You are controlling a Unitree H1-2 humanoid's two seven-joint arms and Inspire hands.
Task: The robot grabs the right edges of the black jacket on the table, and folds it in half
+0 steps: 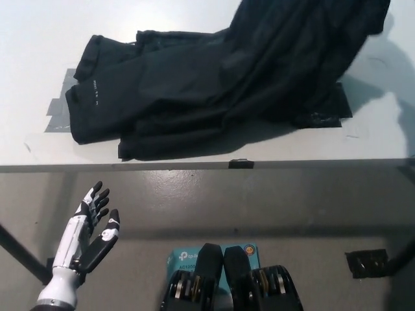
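The black jacket [194, 91] lies on the white table [376, 129]. Its left part rests flat, while its right part [311, 45] is lifted up and runs out of the top of the head view. What holds that part up cannot be seen, and my black right hand is not visible. A shadow falls on the table to the right of the raised cloth. My white left hand [87, 243] hangs open at the lower left, below the table's front edge and away from the jacket.
Grey tape [59, 110] sticks out from under the jacket's left edge. A dark tape patch [327, 110] shows on the table at the right. A small black clip [241, 163] sits on the front edge. A black object [366, 264] lies on the floor at the right.
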